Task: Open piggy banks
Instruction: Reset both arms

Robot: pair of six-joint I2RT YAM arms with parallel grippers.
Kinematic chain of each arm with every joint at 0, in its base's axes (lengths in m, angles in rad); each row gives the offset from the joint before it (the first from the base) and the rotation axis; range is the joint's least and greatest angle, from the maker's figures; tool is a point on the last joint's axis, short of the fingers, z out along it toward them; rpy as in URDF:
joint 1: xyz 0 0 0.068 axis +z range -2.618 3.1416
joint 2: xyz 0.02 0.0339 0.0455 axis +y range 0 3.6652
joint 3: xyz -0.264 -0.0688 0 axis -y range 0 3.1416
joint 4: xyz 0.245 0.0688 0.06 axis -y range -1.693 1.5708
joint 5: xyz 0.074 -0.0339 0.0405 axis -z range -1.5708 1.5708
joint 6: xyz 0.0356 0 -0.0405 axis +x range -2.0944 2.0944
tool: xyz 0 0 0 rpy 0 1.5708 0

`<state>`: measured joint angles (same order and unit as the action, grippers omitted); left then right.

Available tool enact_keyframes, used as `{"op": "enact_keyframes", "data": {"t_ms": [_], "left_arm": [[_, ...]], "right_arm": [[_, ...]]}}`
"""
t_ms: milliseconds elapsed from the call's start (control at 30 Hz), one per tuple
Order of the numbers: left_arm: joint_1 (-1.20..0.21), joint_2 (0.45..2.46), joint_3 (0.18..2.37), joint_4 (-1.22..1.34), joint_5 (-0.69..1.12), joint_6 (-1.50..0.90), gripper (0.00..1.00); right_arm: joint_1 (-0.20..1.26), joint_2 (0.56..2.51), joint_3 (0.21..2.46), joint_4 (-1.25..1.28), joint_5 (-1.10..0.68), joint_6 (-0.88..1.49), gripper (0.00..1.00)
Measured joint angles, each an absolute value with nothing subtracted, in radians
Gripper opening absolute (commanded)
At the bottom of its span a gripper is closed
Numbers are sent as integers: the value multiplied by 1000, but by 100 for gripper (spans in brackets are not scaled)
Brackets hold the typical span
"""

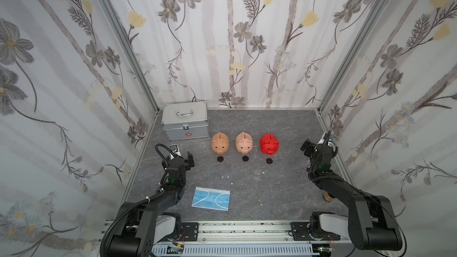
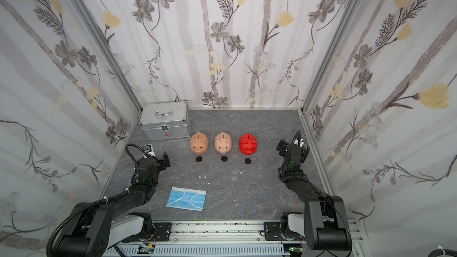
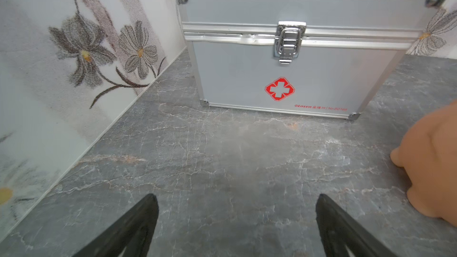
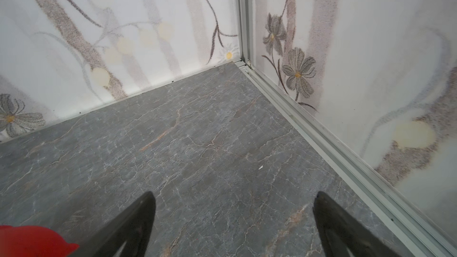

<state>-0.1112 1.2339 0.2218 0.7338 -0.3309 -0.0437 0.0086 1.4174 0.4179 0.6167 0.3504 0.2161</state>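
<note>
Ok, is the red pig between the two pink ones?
No, the red pig stands at one end of the row of three.

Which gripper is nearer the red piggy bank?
Right. The right gripper is beside the red piggy bank, not touching; the left gripper is far across, by the metal case.
</note>
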Motion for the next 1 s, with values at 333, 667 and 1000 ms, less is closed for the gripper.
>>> {"op": "enact_keyframes", "data": {"t_ms": [333, 667, 1000], "left_arm": [[14, 1552, 306, 944, -165, -52, 100], [6, 1567, 355, 946, -112, -55, 100], [-38, 1570, 353, 950, -199, -51, 100]], "right_arm": [[-23, 1474, 375, 835, 216, 144, 100], [-25, 1475, 222, 1082, 137, 111, 100], [-4, 1475, 221, 1139, 136, 100, 100]]}}
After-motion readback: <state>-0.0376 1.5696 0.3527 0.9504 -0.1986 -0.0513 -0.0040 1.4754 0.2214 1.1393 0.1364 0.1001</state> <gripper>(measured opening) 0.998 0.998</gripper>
